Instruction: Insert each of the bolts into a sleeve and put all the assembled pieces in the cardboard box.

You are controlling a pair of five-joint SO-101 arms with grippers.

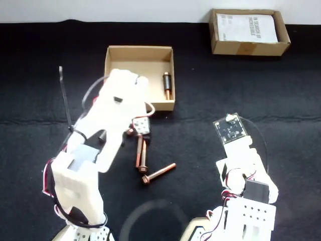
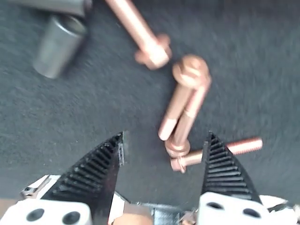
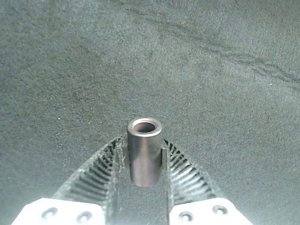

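Several copper bolts lie loose on the black cloth. Two of them (image 1: 141, 153) lie side by side, and one (image 1: 159, 173) lies slanted nearer the front. My left gripper (image 2: 164, 138) hangs open just above the pair of bolts (image 2: 185, 103), with another bolt (image 2: 236, 146) partly behind one finger. A dark sleeve (image 2: 58, 44) lies beyond, beside a further bolt (image 2: 140, 33). My right gripper (image 3: 143, 147) is shut on an upright dark sleeve (image 3: 144, 136), bore facing the camera. The cardboard box (image 1: 113, 70) holds one assembled piece (image 1: 167, 85).
A second cardboard box (image 1: 220, 47) with a printed sheet stands at the back right. A thin black cable tie (image 1: 64, 98) sticks up left of the left arm. The right arm (image 1: 241, 165) stands at the front right over bare cloth.
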